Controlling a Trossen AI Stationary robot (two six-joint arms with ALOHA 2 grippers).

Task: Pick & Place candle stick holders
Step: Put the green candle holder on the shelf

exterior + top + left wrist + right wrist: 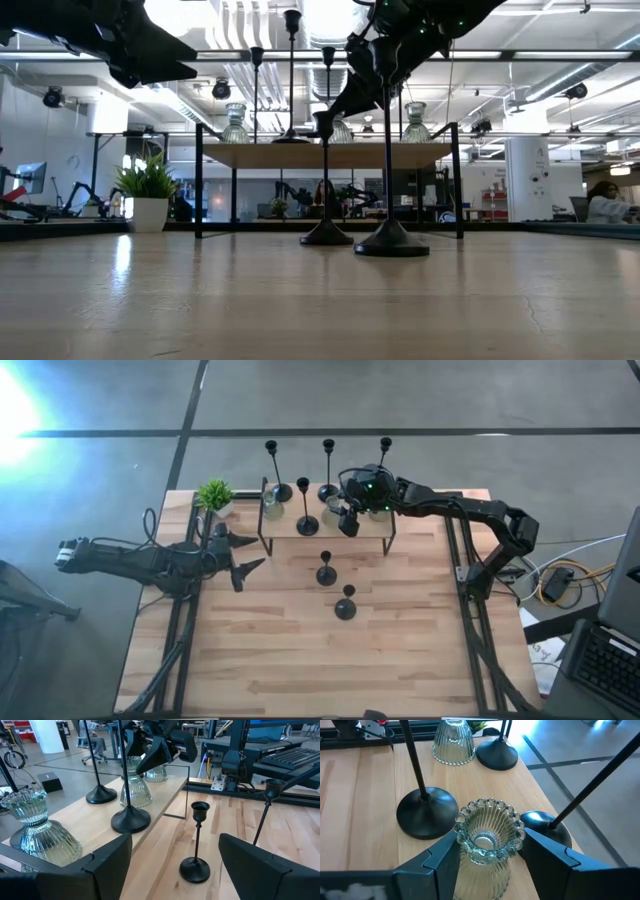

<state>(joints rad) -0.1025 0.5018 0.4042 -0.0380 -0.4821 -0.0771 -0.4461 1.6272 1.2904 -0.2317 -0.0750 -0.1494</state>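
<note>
A ribbed, clear-greenish glass holder [489,837] with a beaded rim stands on the raised wooden shelf [285,525] at the table's far side, and the right gripper [489,851] sits around it, one dark finger on each flank, close to the glass; whether they press it I cannot tell. On the shelf around it are tall black holders: one with a domed base [427,812] at about ten o'clock from the glass, touching nothing, another base [547,826] at two o'clock just beside the right finger, and a third base [497,756] farther off at twelve, next to a second glass holder [453,741]. These thin stems crowd the gripper closely on both sides. On the table below the shelf stand two short black holders [326,568] [346,603], at roughly six o'clock from the shelf's middle. The left gripper [244,560] hovers off the shelf's left end at nine o'clock, its fingers spread wide apart and holding nothing. A small green potted plant [215,496] sits at the table's far-left corner. The table [280,660] is pale butcher-block wood; beyond it lies an open workshop with ceiling pipes, desks and a seated person [605,202] at the far right.
</note>
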